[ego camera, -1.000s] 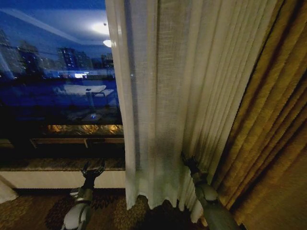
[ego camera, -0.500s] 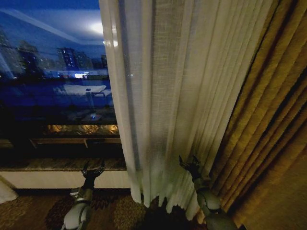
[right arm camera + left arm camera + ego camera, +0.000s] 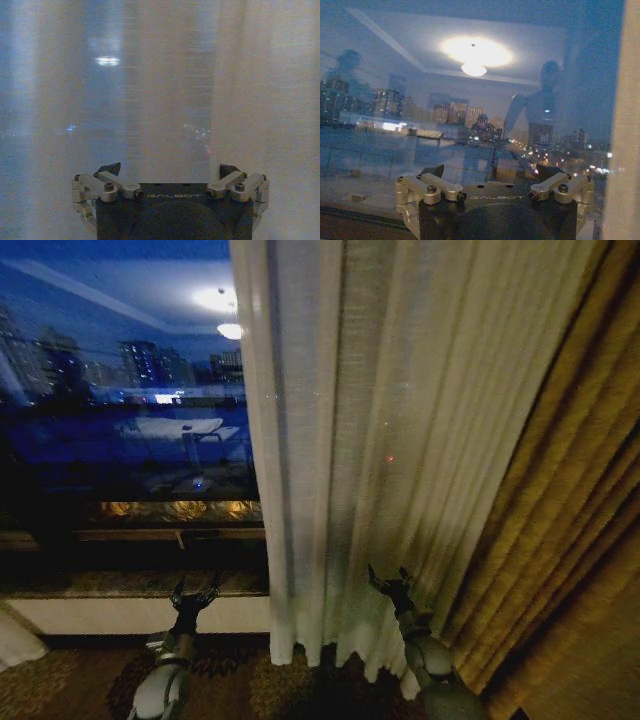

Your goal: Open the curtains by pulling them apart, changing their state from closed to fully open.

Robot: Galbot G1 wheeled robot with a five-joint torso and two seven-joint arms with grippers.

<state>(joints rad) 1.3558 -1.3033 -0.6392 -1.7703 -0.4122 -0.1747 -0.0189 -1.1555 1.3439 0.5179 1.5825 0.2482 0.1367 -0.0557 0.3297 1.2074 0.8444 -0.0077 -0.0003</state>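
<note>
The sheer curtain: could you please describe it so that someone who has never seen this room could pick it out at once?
Start at the big night window with the city lights. Just to its right hangs the sheer curtain, floor-length and pleated, with the open right gripper in front of its lower part. Unlike the thick golden drape further right, it is pale cream and thin enough for lights to glimmer through.

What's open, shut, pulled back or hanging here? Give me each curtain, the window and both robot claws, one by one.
Sheer curtain: hanging loose, bunched rightward, covering the right part of the window.
Golden drape: gathered at the far right.
Window: left part uncovered, night city showing.
Left gripper: open, low before the bare glass, holding nothing.
Right gripper: open, facing the sheer curtain, not gripping it.
</note>
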